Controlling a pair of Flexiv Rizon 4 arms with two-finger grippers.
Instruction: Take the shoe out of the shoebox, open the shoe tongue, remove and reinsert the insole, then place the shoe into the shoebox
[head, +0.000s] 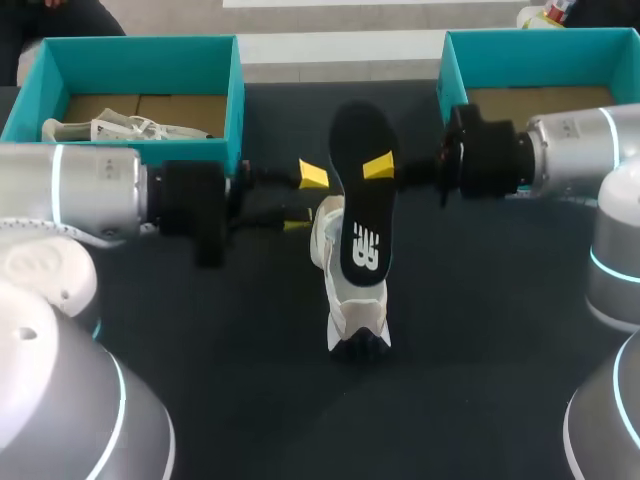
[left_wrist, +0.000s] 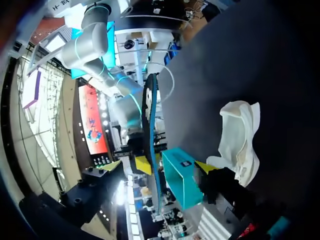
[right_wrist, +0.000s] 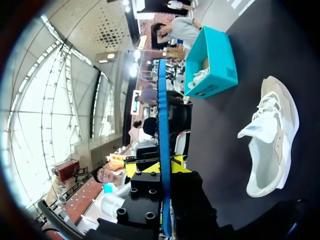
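Worktop (head: 200, 400), dark, carries left teal cardboard shoebox (head: 140, 62) and right teal cardboard shoebox (head: 540, 58). White mesh sneaker (head: 345, 300) sits between them, nearer me. Black foam insole (head: 362, 190) is out, held above the sneaker, pinched by my right pincer (right_wrist: 159, 167). Left pincer (head: 305, 200) is spread beside it. Insole looks light and floppy; I'd grip flat faces mid-length.

Our left arm (head: 75, 190) and right arm (head: 575, 140) are brushed-silver cylinders, each banded by a glowing cyan ring (head: 57, 190) and narrowing to a matte black wrist (head: 190, 212). Our fingertips (head: 313, 175) are bright yellow wedges. Round screws (right_wrist: 134, 191) stud the black finger mount. Pale grey domed housings (head: 60, 400) carry the same cyan trim.
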